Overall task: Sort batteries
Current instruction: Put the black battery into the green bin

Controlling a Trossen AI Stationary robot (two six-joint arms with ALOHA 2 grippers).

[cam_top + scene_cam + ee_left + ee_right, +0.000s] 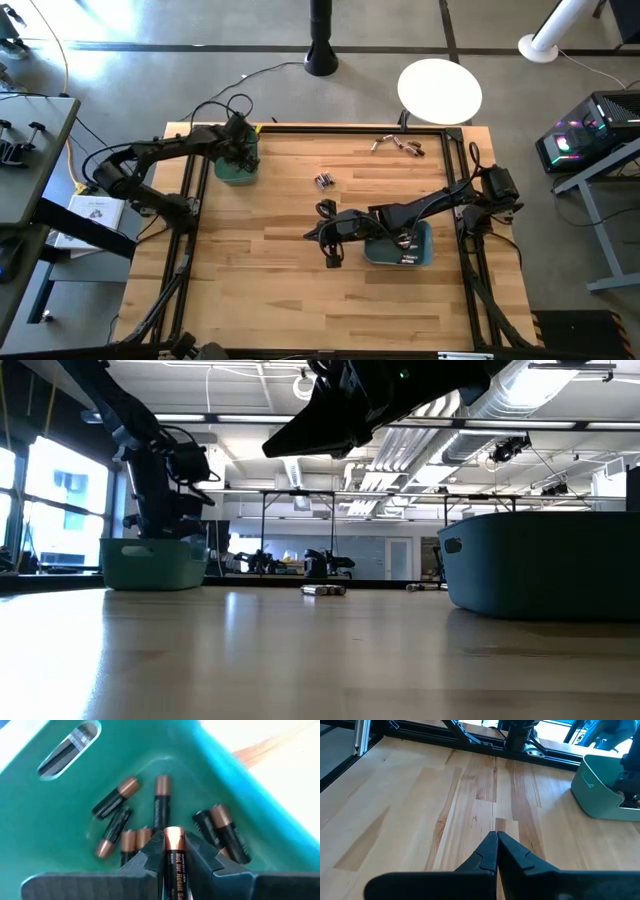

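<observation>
A battery point(174, 854) is clamped between the left fingers point(150, 851) over the green bin point(60, 820), more batteries point(161, 802) lying beyond. The right fingers point(496, 851) are clenched empty above the worktop point(420, 810).

Dark, cable-draped arms point(160, 160); angular black pincers point(496, 842)

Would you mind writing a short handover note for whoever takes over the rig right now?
Left gripper: over the green bin, shut on a battery.
Right gripper: shut, empty, above bare table mid-front.
Done: several batteries lie in the green bin, some in the blue bin.
Left: drop the held battery; loose batteries at table centre and the far edge are unsorted.
</observation>
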